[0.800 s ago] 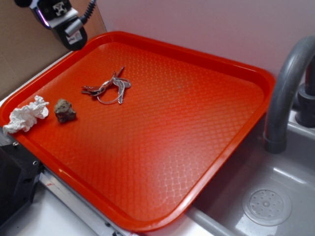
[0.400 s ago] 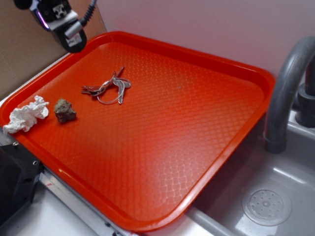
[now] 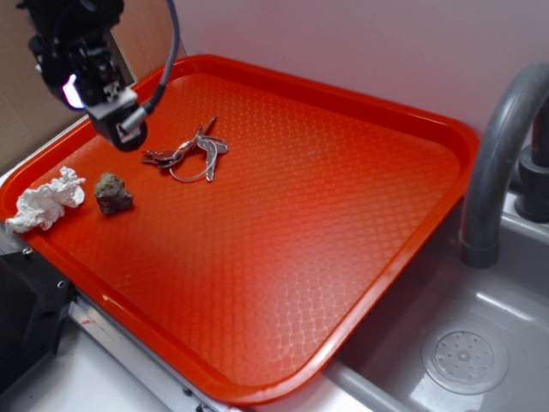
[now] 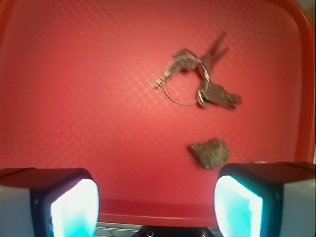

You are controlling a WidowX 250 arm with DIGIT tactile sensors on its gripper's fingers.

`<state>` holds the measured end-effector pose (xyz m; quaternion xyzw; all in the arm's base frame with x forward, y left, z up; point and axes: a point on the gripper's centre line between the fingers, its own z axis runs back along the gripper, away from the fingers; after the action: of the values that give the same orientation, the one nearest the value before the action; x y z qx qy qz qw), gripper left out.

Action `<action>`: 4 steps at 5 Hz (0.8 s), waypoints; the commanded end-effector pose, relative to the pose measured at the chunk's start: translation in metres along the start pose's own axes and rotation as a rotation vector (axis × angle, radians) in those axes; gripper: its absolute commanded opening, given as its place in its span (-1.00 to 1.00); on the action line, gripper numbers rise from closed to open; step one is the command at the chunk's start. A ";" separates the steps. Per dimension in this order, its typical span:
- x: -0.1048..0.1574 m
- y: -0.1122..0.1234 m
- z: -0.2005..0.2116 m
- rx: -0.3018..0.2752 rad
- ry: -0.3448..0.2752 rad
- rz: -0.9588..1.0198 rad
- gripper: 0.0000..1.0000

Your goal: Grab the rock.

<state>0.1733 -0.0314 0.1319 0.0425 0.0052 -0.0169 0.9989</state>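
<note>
The rock [image 3: 112, 193] is a small lumpy brown-grey stone lying on the left part of the orange tray [image 3: 283, 257]. In the wrist view the rock [image 4: 211, 153] shows just above my right finger. My gripper [image 3: 127, 130] hangs in the air over the tray's left rear, above and behind the rock, apart from it. Its fingers [image 4: 74, 205] stand wide apart and nothing is between them; the gripper [image 4: 155, 207] is open.
A silvery bunch of keys [image 3: 189, 153] lies right of my gripper, also seen as keys [image 4: 200, 81] in the wrist view. A crumpled white tissue [image 3: 45, 202] rests at the tray's left rim. A grey faucet [image 3: 497, 146] and sink [image 3: 467, 356] stand at right.
My gripper has come down and forward from the top left corner, over the tray's left rear, closer to the rock. The rock, keys and tissue have not moved.
</note>
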 end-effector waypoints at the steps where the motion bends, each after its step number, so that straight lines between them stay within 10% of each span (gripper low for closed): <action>1: -0.002 0.032 -0.045 0.092 0.058 0.112 1.00; 4: 0.004 0.050 -0.095 0.075 0.065 -0.014 1.00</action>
<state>0.1766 0.0220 0.0366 0.0802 0.0460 -0.0320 0.9952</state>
